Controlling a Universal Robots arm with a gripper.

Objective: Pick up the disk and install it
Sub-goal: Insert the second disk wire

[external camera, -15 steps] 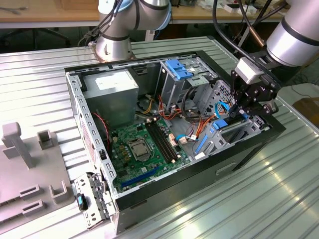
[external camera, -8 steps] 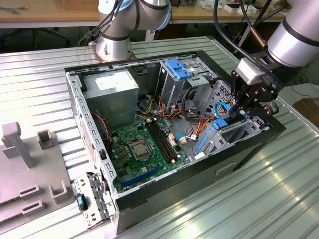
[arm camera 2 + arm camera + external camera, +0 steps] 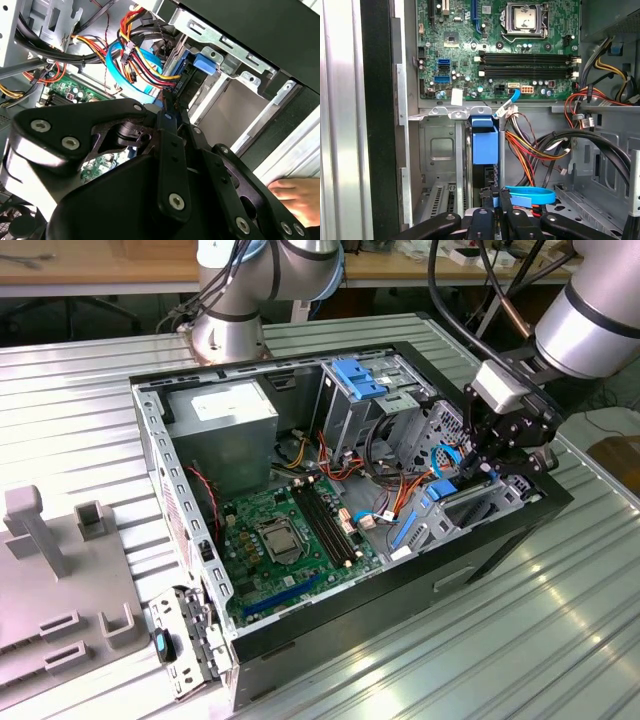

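The disk (image 3: 441, 490) stands edge-on in the drive bay at the front corner of the open computer case (image 3: 150, 455), on the exterior view's right. Its bright blue carrier (image 3: 485, 145) shows in both wrist views, with the carrier's tab (image 3: 205, 62) beside the bay's metal rail. My gripper (image 3: 478, 472) hangs straight over that bay. Its black fingers (image 3: 172, 130) run together to a point, closed on the dark end of the disk, holding it.
A bundle of red, yellow and orange wires (image 3: 530, 145) and a blue flat cable loop (image 3: 530, 194) lie close beside the bay. The motherboard (image 3: 290, 540), power supply (image 3: 225, 420) and blue-topped drive cage (image 3: 355, 375) fill the case. A person's hand (image 3: 295, 195) rests outside the case wall.
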